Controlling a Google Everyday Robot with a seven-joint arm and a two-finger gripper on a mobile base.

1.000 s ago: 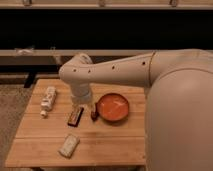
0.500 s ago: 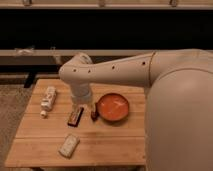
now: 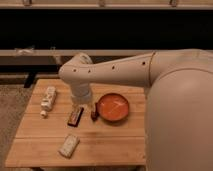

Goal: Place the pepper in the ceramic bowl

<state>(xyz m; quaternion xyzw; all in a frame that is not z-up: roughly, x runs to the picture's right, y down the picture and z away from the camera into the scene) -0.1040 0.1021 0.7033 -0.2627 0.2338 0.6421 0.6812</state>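
The orange-red ceramic bowl (image 3: 113, 107) sits on the wooden table (image 3: 105, 142), right of centre. The small dark red-brown pepper (image 3: 94, 114) lies at the bowl's left rim, outside it. My gripper (image 3: 93, 107) hangs below the white arm's wrist, high above the table, between the dark bar and the bowl. The wrist hides most of the gripper.
A flat dark bar with orange edges (image 3: 75, 116) lies left of the pepper. A white bottle (image 3: 48, 98) lies at the table's left. A pale packet (image 3: 69, 145) lies near the front edge. My large white arm covers the right side of the view.
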